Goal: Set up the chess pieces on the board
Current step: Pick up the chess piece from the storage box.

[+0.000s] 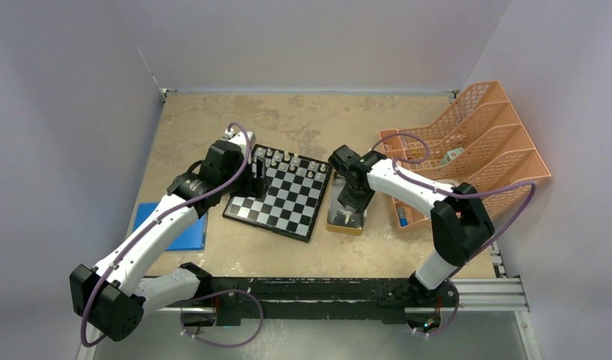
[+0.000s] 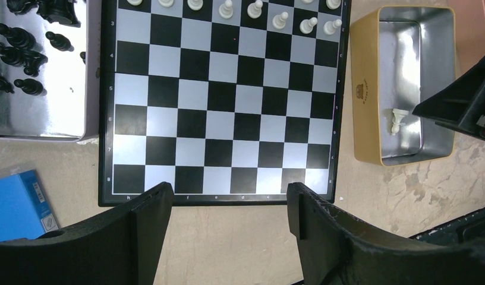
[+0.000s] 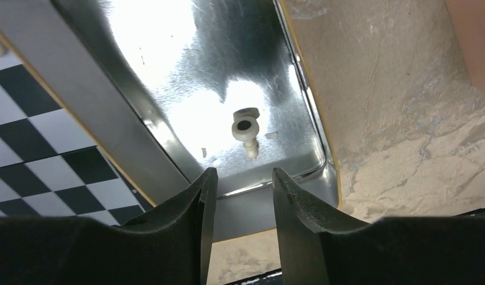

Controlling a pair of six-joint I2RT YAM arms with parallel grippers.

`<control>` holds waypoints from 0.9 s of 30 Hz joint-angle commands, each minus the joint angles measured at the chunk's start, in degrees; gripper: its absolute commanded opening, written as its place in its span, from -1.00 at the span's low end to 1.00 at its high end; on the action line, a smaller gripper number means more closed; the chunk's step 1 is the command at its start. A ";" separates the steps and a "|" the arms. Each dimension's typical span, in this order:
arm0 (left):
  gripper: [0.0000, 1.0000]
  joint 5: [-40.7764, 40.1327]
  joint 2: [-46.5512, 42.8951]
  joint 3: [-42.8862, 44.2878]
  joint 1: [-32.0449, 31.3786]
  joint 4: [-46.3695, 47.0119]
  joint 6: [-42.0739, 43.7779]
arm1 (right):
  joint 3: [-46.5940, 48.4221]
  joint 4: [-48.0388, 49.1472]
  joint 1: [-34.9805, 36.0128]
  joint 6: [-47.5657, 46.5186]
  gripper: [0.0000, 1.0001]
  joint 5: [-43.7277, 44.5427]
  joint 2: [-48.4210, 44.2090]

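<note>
Nearest, at eight o'clock from the board (image 1: 282, 201), a flat blue pad (image 1: 172, 225) on the table (image 1: 325, 120). High above the board's nine o'clock side, the left gripper (image 1: 258, 176), jaws wide apart, nothing between them. In its own view, both fingers framing the board's near rim.

At three o'clock, just beside the board's rim, a gold-sided tin tray (image 2: 365, 89). Over its near end, the right gripper (image 3: 243, 178), jaws apart, clamped on nothing. Just beyond those jaws, on the tin's shiny floor, one cream-white piece (image 3: 245, 127), lying on its side with its round base toward the camera, touching neither finger.

On the board itself, mostly bare squares. At twelve o'clock, along the far edge, two lines of cream-white pieces (image 2: 280, 21), upright.

At ten o'clock, against the board's rim, a silver tray (image 2: 50, 101) with black pieces (image 2: 20, 53) scattered in it, several lying flat.

Farthest, at two o'clock and well apart from the board, an orange rack (image 1: 475, 150).
</note>
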 commanded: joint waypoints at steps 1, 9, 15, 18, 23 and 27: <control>0.40 0.92 -0.11 1.56 0.28 2.50 0.79 | -2.44 2.70 -0.09 1.86 -0.18 0.06 -0.91; 0.40 0.99 -0.09 1.62 0.22 1.78 0.73 | -7.02 9.45 -0.03 -3.32 -0.26 -0.61 1.06; 0.40 0.82 0.27 2.81 0.28 0.84 0.79 | -8.88 10.34 -0.07 -3.07 -0.22 0.05 1.86; 0.40 0.82 0.40 3.20 0.29 0.53 0.79 | -9.87 12.48 -0.01 -2.99 -0.22 0.35 2.38; 0.39 0.82 0.74 3.90 0.28 -0.04 0.66 | -10.28 14.39 -0.07 -4.36 -0.31 0.52 3.39; 0.38 0.97 0.85 4.27 0.28 -0.51 0.07 | -10.47 15.23 -0.07 -4.71 -0.51 0.94 4.25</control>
